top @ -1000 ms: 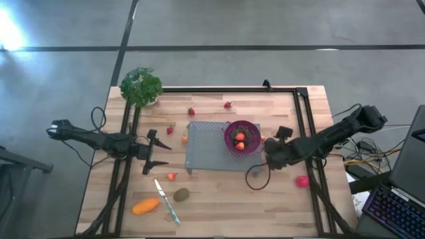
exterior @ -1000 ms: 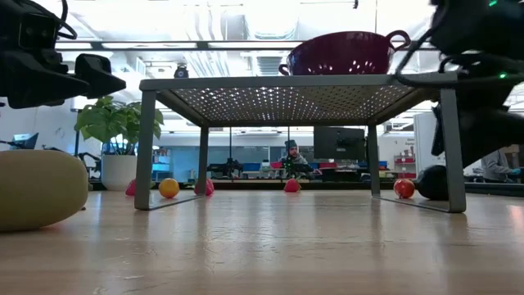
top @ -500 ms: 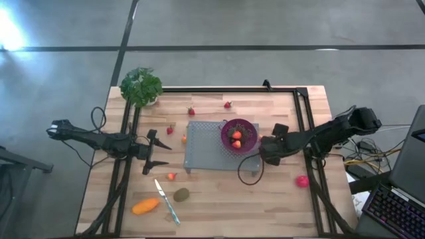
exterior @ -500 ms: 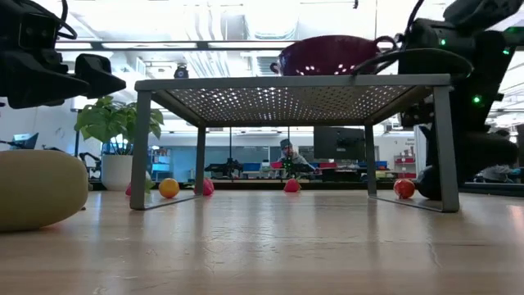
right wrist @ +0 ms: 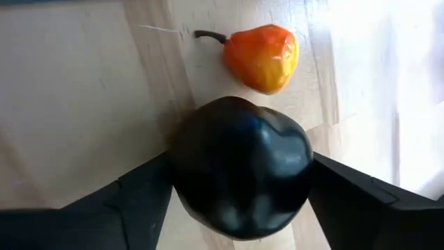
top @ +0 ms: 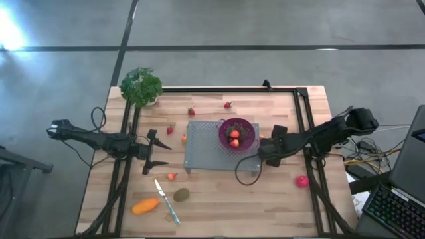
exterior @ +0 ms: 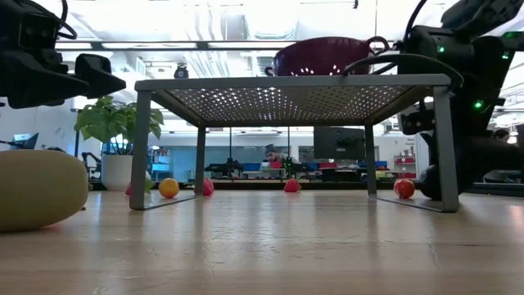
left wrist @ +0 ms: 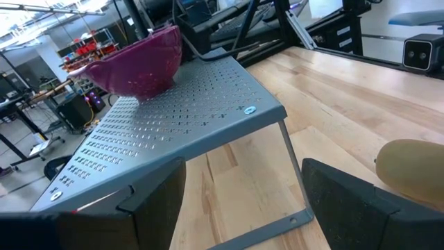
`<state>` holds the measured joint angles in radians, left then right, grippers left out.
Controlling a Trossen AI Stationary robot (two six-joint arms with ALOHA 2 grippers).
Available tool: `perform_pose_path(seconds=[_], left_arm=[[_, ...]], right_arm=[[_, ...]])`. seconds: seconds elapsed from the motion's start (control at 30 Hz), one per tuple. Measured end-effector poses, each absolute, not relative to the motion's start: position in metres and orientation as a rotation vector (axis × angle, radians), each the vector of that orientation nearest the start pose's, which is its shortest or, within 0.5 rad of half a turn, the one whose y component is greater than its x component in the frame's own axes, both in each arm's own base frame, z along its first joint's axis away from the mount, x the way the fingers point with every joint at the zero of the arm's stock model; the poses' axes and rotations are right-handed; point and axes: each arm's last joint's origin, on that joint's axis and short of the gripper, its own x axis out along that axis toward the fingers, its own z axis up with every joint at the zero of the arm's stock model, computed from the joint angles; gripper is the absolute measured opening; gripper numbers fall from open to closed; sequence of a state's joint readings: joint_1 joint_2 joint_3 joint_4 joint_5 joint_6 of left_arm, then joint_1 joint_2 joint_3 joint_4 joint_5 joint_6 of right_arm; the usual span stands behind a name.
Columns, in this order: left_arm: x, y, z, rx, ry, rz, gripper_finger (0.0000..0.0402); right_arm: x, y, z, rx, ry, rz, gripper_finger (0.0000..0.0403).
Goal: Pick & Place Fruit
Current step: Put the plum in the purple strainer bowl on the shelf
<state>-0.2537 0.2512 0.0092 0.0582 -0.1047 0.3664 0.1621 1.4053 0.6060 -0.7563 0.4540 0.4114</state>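
Right gripper (right wrist: 239,208) fingers spread around dark round fruit (right wrist: 241,167), pear-like orange fruit (right wrist: 262,57) just beyond; centre, then squeeze. Left gripper (left wrist: 236,201) spread, empty, waiting left.

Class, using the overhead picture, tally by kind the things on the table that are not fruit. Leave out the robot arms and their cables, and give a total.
Plant: 1
Knife: 1
Rack: 1
Bowl: 1
Total: 4
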Motion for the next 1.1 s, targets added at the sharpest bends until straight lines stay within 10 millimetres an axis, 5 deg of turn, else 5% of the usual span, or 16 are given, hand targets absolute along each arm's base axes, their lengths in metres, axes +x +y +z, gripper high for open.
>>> perform_pose_path(seconds=[0.67,1.1], left_arm=[[0.109,-0.025,0.151,0.397,0.152,-0.18,0.0291],[0.109,-0.025,0.151,0.398,0.152,-0.18,0.0291]], right_arm=[[0.172,0.023,0.167,0.173,1.36,-0.381,0.0262],[0.153,0.033,0.204,0.342,1.25,-0.193,0.026]])
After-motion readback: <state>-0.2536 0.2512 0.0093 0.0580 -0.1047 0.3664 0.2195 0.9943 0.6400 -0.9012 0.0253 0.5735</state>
